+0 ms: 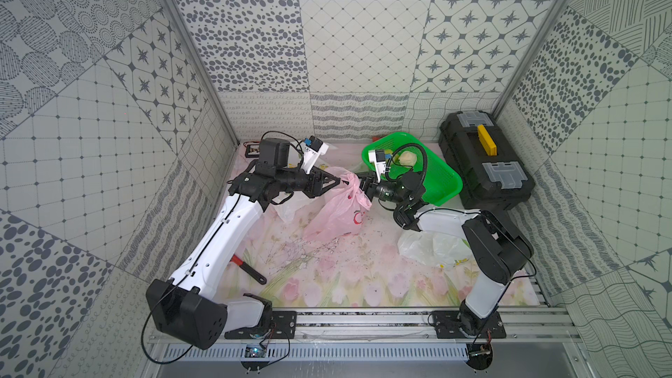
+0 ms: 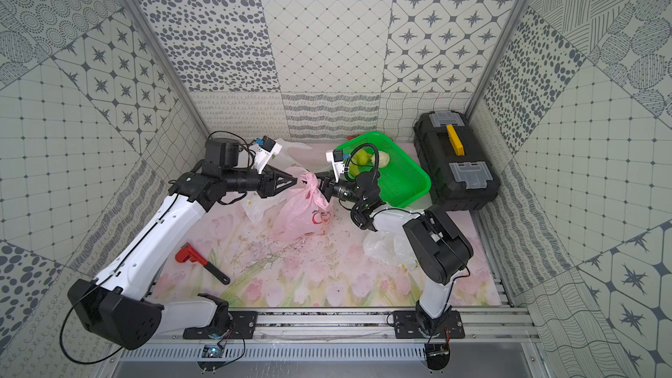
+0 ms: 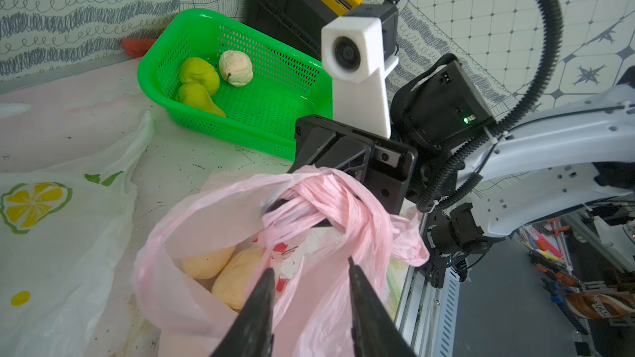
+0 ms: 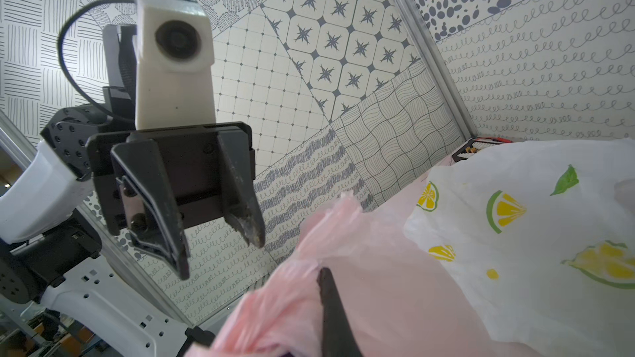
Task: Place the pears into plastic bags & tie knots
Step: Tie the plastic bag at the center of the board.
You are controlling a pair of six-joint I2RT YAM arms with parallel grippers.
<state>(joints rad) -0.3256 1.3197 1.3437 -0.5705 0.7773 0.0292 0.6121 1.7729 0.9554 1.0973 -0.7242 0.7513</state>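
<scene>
Left wrist view: pink bag (image 3: 213,221) sits on the table (image 1: 327,285) near its middle, pears (image 3: 237,279) inside. Its twisted handles (image 3: 319,200) lie straight ahead of the spread left gripper (image 3: 310,264) — right gripper (image 1: 360,181) pinches them from the opposite side.

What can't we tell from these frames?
- Pink bag: left wrist view, plastic hides all but two pears.
- Right pincer tips: right wrist view, buried in pink plastic.
- White bag contents: in a top view, right arm overlaps it.
- Basket floor: both top views, right arm covers part.
</scene>
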